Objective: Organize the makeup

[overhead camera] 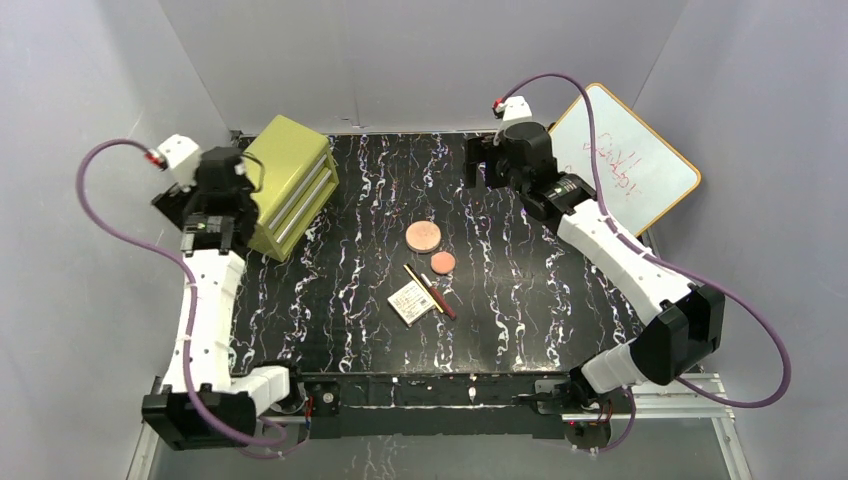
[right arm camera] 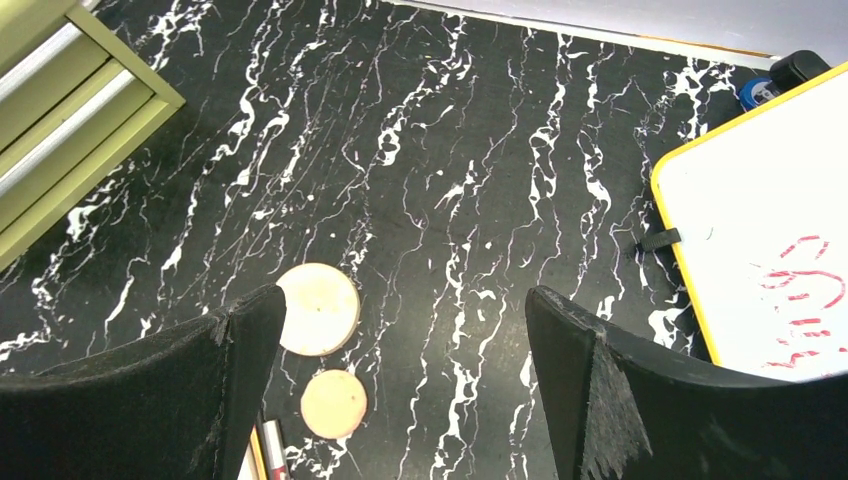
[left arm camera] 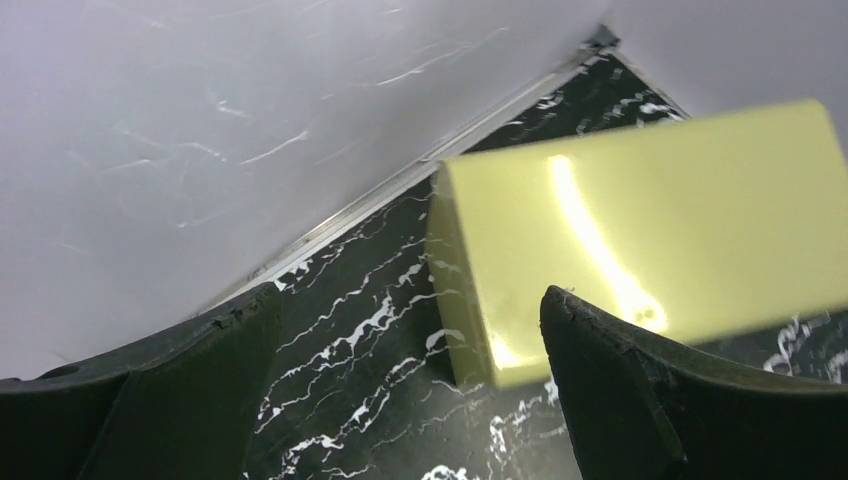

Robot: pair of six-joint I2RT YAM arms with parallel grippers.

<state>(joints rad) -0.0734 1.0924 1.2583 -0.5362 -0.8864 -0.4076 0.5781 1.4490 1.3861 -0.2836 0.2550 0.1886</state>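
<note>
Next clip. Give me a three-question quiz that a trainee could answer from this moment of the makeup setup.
1. True or false: the left gripper and the right gripper are both open and hold nothing.
2. What stands closest to the left gripper? A the whiteboard; B the drawer box; C the palette.
3. How many round items lie on the table?
Key: 1 true; 2 B; 3 two, the larger disc and the smaller disc.

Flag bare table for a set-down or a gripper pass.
Free: the table between the drawer box and the larger disc; the far strip behind both discs; the stretch right of the dark red pencil. Crowded: centre, where smaller disc, gold pencil and palette cluster.
</note>
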